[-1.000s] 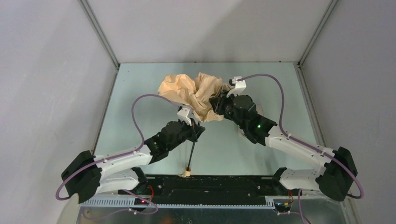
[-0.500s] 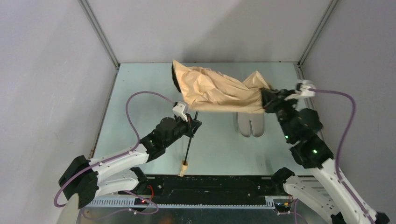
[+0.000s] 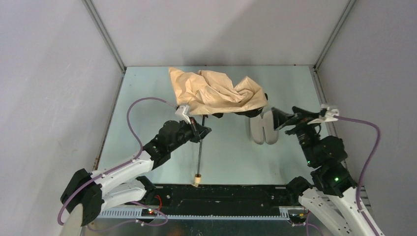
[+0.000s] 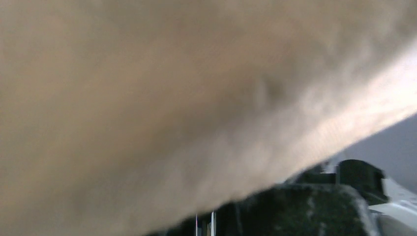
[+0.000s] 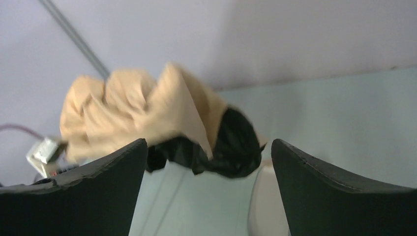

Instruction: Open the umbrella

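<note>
The umbrella (image 3: 216, 92) hangs half spread over the back of the table, a crumpled tan canopy with black fabric under its right end. Its thin black shaft (image 3: 199, 152) runs down toward me and ends in a beige handle (image 3: 197, 180) near the front edge. My left gripper (image 3: 201, 131) is shut on the shaft just below the canopy. In the left wrist view, blurred tan fabric (image 4: 172, 98) hides the jaws. My right gripper (image 3: 278, 119) stands wide open to the right of the canopy, apart from it. The right wrist view shows nothing between its fingers (image 5: 98, 196), with the canopy (image 5: 147, 105) beyond.
A pale flat fabric sleeve (image 3: 263, 129) lies on the green table (image 3: 147, 98) between the canopy and my right gripper; it also shows in the right wrist view. Grey walls enclose the table on three sides. A black rail (image 3: 221, 192) runs along the front.
My right gripper let go of the canopy's right edge, opened wide and drew back toward me. The stretched canopy sagged back to the left. The left arm kept hold of the shaft.
</note>
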